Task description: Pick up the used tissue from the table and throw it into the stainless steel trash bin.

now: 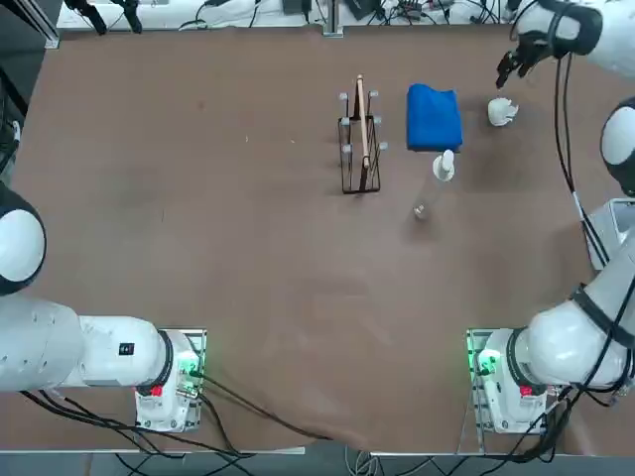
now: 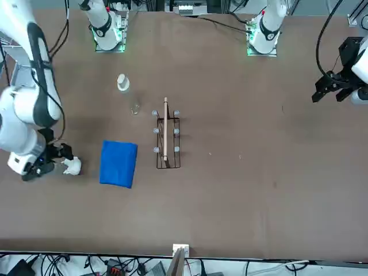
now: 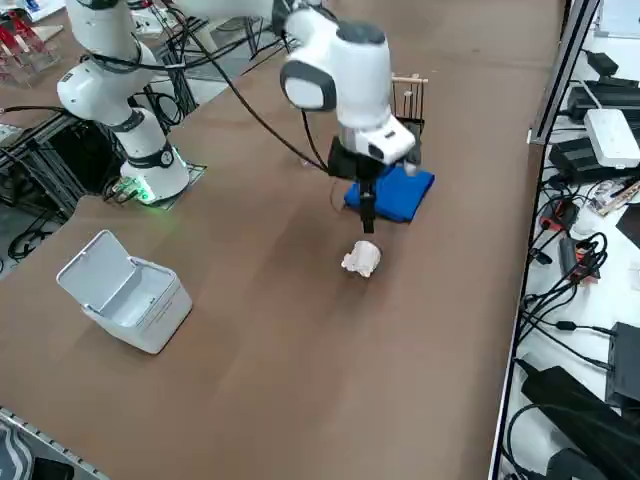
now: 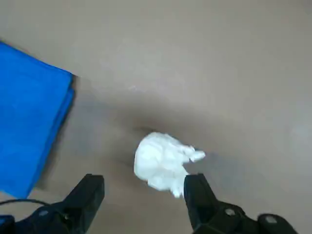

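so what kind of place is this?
Likely a robotics lab: arms bolted to one large brown table, cables and power strips along its edges, and the open right gripper poised over a used tissue.

The right arm rises from its base at the near edge of the desk (image 1: 248, 258) and reaches far across to the opposite side, its white links folded in a high arch. The wrist points nearly straight down. The right gripper (image 4: 144, 195) hangs well above the desk surface with its two black fingers (image 4: 90, 190) spread wide apart, nothing held between them. In the right side view the right gripper (image 3: 366, 215) points downward, its black fingers below the white wrist housing. A black cable runs along the arm from the wrist back toward the base.
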Robot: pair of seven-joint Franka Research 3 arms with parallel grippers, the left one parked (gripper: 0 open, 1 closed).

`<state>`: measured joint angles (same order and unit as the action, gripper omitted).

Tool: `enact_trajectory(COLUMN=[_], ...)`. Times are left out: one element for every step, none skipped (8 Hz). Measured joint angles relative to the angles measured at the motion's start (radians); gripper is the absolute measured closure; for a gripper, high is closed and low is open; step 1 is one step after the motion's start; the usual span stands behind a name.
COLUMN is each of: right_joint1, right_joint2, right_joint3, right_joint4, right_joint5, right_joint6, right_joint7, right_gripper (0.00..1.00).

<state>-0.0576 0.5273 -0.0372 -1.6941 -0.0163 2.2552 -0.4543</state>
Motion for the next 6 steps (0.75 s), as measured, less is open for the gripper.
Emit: enact_trajectory(right_joint1=[0.001,0.001,0.001,0.003,0.005,0.004], right_joint2=[0.042,0.071,0.088,0.102,0.116,0.131], right_joint3=[0.002,0.002,0.002,0.002,0.002,0.002], right_joint4=[0.001,0.003,0.003,0.002,0.001,0.001], right_joint5=[-0.004,-0.013,-0.025,-0.036,-0.067,-0.109], right_joint6=[0.047,0.071,0.075,0.075,0.075,0.085], right_joint7=[-0.047,-0.096,-0.119,-0.132,-0.139,-0.139], right_gripper=[0.0,0.0,0.0,0.0,0.0,0.0])
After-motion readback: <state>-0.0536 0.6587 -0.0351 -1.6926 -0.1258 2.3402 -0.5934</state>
